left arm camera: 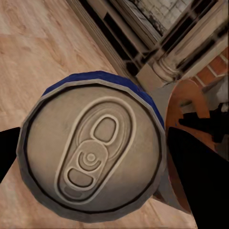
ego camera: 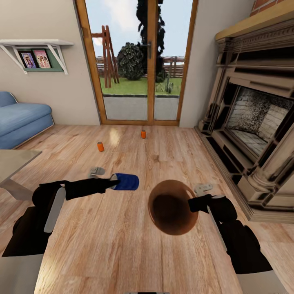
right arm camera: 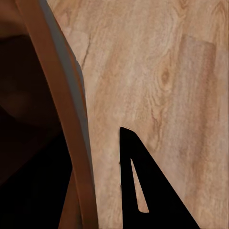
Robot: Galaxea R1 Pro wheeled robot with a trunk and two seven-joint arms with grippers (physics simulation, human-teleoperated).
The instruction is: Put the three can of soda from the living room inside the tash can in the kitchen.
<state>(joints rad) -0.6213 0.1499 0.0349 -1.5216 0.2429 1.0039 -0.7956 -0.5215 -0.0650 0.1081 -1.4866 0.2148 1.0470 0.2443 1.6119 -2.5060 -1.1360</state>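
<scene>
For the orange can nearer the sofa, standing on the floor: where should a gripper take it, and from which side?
Grip the orange can around its mid-body, fingers on opposite sides of the round wall. It stands upright on bare wood floor, apart from the other orange can, so a level approach from the robot's side looks open. The left gripper holds the blue can, so it must let go first.

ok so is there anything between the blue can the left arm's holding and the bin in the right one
Nothing visible. The left gripper holds the blue can on its side, and the bin sits just to its right, rim held by the right gripper, its opening facing up. Only bare wood floor shows between them.
</scene>
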